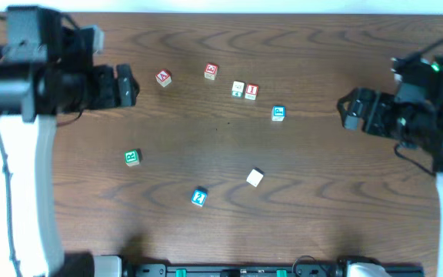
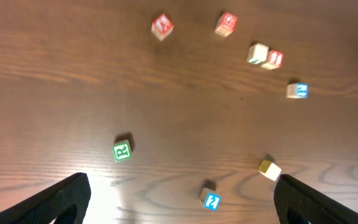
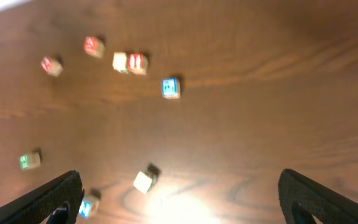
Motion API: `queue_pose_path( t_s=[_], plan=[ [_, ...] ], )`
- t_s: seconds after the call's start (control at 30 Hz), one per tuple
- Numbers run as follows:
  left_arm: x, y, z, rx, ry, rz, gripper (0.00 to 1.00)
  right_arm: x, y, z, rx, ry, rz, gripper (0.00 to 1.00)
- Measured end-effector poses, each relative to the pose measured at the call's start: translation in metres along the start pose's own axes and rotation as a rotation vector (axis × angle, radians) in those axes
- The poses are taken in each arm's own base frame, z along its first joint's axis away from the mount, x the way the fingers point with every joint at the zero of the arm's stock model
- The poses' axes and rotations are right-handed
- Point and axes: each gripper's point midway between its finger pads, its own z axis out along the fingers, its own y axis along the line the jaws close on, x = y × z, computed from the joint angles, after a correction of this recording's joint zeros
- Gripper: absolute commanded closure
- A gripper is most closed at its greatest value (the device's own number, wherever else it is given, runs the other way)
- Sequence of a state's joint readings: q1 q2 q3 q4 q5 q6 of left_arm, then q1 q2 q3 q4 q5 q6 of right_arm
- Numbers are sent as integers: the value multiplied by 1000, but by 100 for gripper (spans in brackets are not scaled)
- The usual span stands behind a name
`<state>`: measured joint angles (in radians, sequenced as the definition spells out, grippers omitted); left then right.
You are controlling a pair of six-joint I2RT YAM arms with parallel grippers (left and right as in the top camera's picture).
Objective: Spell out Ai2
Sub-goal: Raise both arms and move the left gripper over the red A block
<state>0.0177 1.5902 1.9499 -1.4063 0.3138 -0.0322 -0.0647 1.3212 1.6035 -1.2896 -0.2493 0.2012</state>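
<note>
The left jaws and the right jaws both hang released, spread wide above the bench [image 1: 321, 192] with nothing between them. Closest below them sits the blue 2 block [image 1: 199, 197]. Near it lie a plain cream block [image 1: 254, 178] toward the right arm and a green R block [image 1: 132, 158] toward the left. Well beyond it, the red I block [image 1: 251, 91] touches a cream block [image 1: 238, 89]. A red A block [image 1: 163, 78], another red block [image 1: 211, 71] and a blue block [image 1: 278, 113] each lie apart.

Overhead straight down on table [image 1: 221, 231]; 2 wrist views high, oblique, sharing blocks [image 2: 122, 151]
</note>
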Motion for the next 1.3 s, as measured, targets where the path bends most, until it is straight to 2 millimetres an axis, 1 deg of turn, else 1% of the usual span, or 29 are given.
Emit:
queue_pose_path(
  t_s=[0.07, 0.13, 0.2, 0.3, 0.4, 0.5, 0.57, 0.6, 0.77, 0.83, 0.93, 1.03, 1.13, 1.2, 1.3],
  plan=[
    [-2, 5, 25, -2, 68, -35, 5, 2, -2, 17, -2, 62, 15, 1],
    [-5, 10, 47, -4, 118, -56, 5, 3, -2, 29, -17, 102, 13, 1],
    [-12, 14, 68, -2, 141, -66, 5, 1, 0, 40, -39, 125, 2, 1],
    [-16, 22, 100, -2, 193, -84, 5, -3, -1, 56, -49, 146, -6, 1],
    [-22, 29, 129, -21, 212, -92, 5, -11, -7, 69, -24, 142, 14, 1],
    [-29, 36, 152, -93, 203, -123, 5, -15, -20, 81, 44, 142, 90, 1],
    [-33, 37, 162, -154, 182, -167, 5, -16, -26, 88, 78, 147, 131, 1],
    [-37, 34, 166, -175, 159, -197, 5, -16, -29, 91, 90, 154, 149, 1],
    [-55, 11, 174, -216, 35, -369, 4, -8, -38, 112, 135, 218, 204, 1],
    [-58, 8, 176, -243, -2, -444, 5, -4, -38, 118, 141, 242, 206, 1],
    [-68, 5, 179, -262, -72, -532, 4, -1, -31, 123, 137, 255, 193, 1],
    [-70, 11, 187, -301, -106, -624, 4, -1, -22, 125, 126, 251, 174, 1],
    [-70, 19, 207, -332, -119, -716, 4, 0, -15, 126, 119, 252, 164, 1],
    [-70, 22, 227, -336, -114, -750, 4, 2, -13, 127, 117, 257, 160, 1],
    [-64, 27, 256, -345, -81, -780, 4, 8, -13, 125, 130, 279, 159, 1]
  ],
)
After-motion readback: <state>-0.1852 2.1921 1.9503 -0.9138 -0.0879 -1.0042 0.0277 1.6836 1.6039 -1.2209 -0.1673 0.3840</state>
